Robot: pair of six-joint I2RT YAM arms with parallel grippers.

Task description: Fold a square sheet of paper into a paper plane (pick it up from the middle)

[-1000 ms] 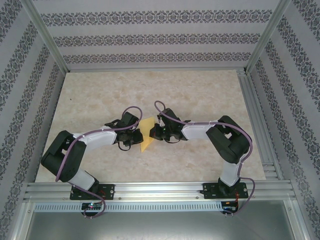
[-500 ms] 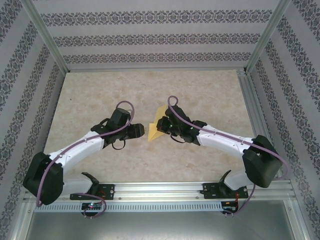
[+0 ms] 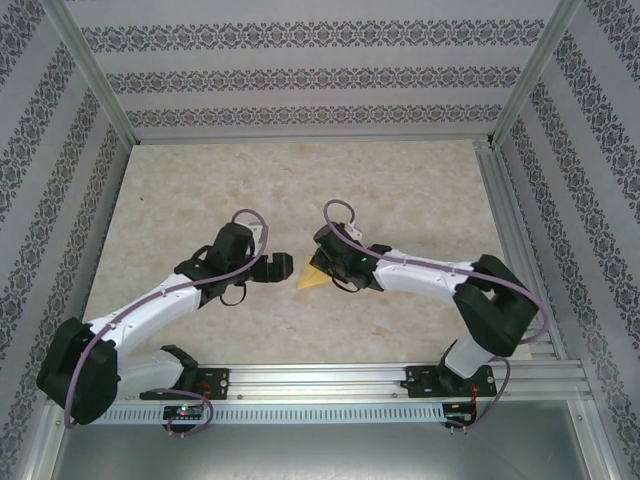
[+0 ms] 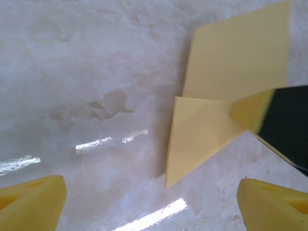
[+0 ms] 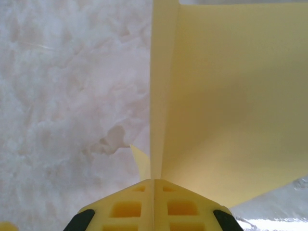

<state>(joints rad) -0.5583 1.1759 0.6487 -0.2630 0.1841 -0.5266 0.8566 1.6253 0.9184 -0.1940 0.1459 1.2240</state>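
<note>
Just toward 6 o'clock from the centre of the beige marble-patterned tabletop (image 3: 400, 180), a folded yellow-orange sheet of paper (image 3: 311, 273) sits between the two arms. The right gripper (image 3: 327, 262) grips it from its 2 o'clock side. In the right wrist view, the right gripper's (image 5: 154, 202) yellow pads are pressed together at 6 o'clock. A crease of the paper (image 5: 231, 106) rises from between them toward 12 o'clock, and a broad flap spreads toward 3 o'clock.

The left gripper (image 3: 281, 266) is at the paper's 9 o'clock, just beside it and not touching. In the left wrist view, the left gripper's (image 4: 154, 204) pads are spread wide apart with nothing between them. The paper (image 4: 202, 139) lies toward 2 o'clock, with one pointed flap aimed at 7 o'clock. Whether that tip touches the tabletop I cannot tell.
</note>
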